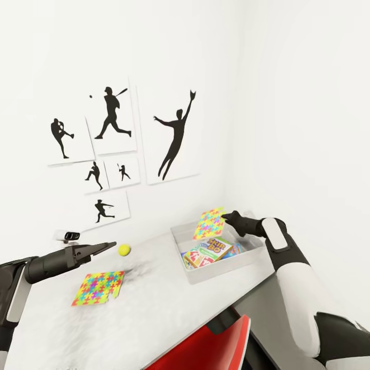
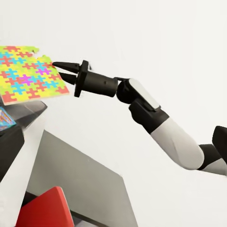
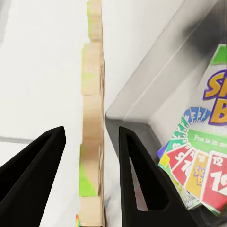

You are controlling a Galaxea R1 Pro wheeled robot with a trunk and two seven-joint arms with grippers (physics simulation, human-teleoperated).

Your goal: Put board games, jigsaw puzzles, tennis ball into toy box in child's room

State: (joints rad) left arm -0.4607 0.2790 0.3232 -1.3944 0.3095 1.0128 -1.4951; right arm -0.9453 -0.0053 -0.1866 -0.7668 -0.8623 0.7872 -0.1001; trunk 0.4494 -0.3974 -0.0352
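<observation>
One jigsaw puzzle (image 1: 209, 223) stands tilted on edge over the back of the toy box (image 1: 226, 270). My right gripper (image 1: 224, 216) is open around its upper corner, with a gap on each side of the sheet (image 3: 92, 142) in the right wrist view. From the left wrist view, the right gripper (image 2: 59, 71) is at the puzzle's (image 2: 28, 75) edge. A Skip-Bo board game (image 1: 213, 248) lies in the box over another's blue edge. The second puzzle (image 1: 98, 288) lies flat on the table (image 1: 169, 308). My left gripper (image 1: 110, 245) is wide open, just left of the tennis ball (image 1: 124, 250).
A red chair (image 1: 205, 344) sits tucked at the table's near edge. White walls close the corner behind and right of the toy box, with baseball silhouette pictures (image 1: 113, 115) above. A small dark device (image 1: 69, 235) sits at the table's back left.
</observation>
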